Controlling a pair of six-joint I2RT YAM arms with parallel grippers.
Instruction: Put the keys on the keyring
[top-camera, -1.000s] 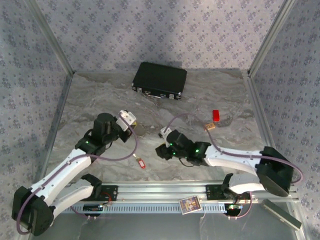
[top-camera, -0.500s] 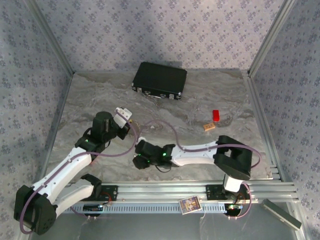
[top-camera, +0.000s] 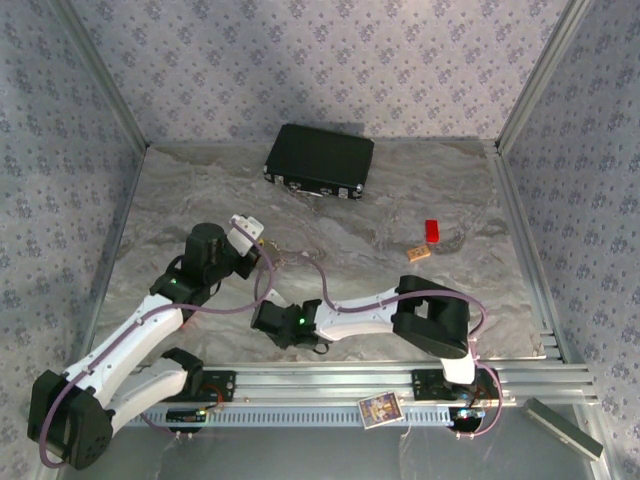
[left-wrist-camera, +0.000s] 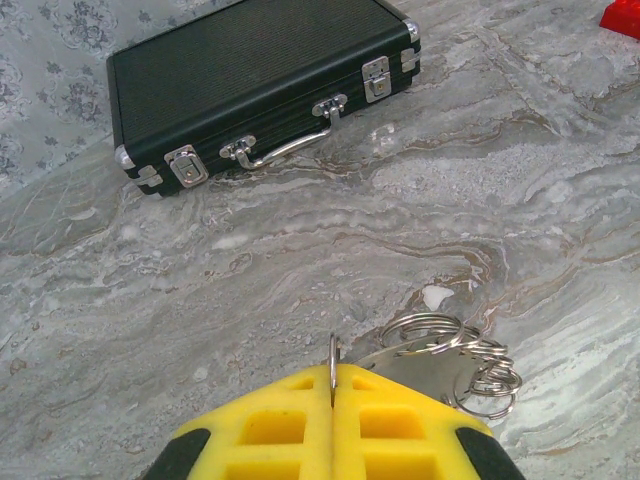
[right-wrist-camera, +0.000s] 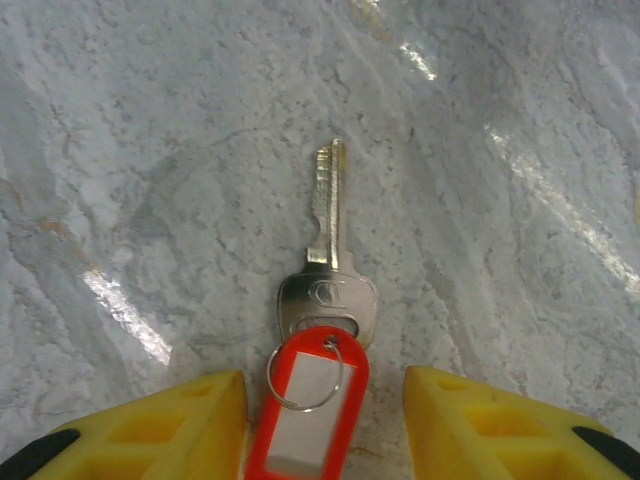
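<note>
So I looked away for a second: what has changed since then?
The right gripper swung left across to the red-tagged key and now stands open astride it, not yet gripping. The left gripper stayed shut on the keyring; the black case, red block and tan block did not move.

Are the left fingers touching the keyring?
Touching. The left wrist view shows the keyring's thin edge pinched in the seam between the closed left fingers.

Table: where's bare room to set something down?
Free: far left corner beside the black case; far right between case and red block; right edge past tan block. Crowded: near centre, left hand holding keyring, right hand straddling red-tagged key.
</note>
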